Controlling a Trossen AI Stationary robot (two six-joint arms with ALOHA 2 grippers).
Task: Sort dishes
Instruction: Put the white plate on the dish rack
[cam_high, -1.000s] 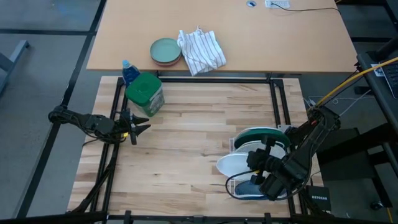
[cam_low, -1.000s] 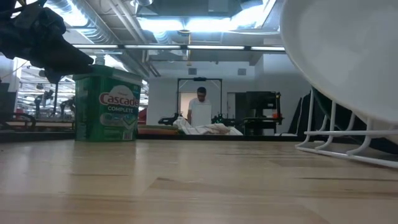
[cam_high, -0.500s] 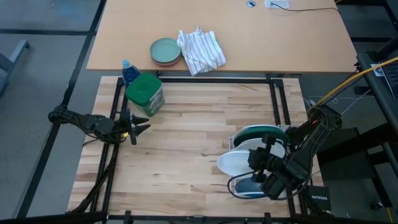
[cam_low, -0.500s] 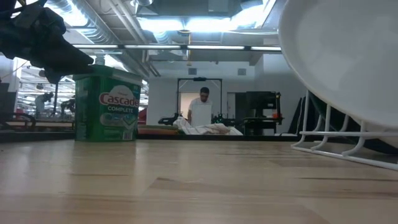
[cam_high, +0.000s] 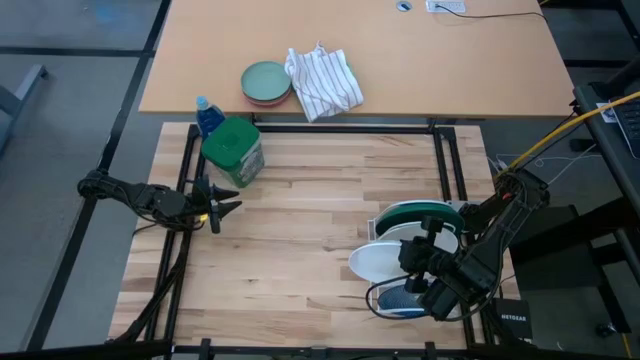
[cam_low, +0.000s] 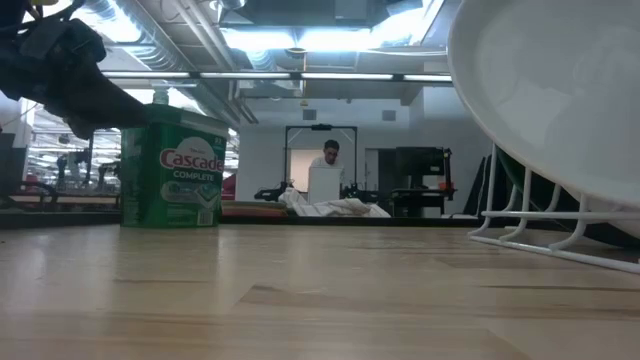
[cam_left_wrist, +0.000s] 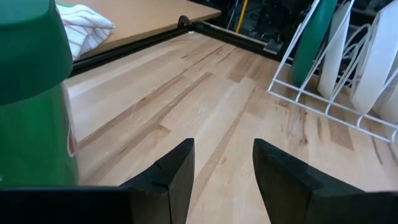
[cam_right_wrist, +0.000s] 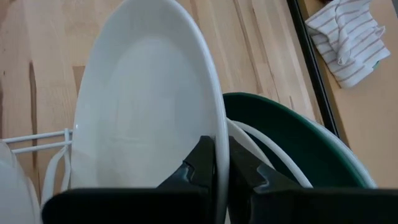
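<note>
Plates stand on edge in a white wire rack near the worktop's front right corner, and four can be counted: one dark green plate at the rack's far end, one white plate next to it, a second white plate leaning out toward the middle of the worktop, and one smaller plate with a blue face nearest the front edge. The right gripper is pinched shut on the rim of the second white plate, with the dark green plate just behind it in the right wrist view. The left gripper hangs over the left side of the worktop, its two fingers parted with nothing between them. One green-lidded jar stands near the far left corner, with one blue-capped bottle just behind it. On the tan table beyond the far edge lie one pale green dish, stacked on a pinkish one, and one striped cloth just beside it. One person shows in the room far behind.
</note>
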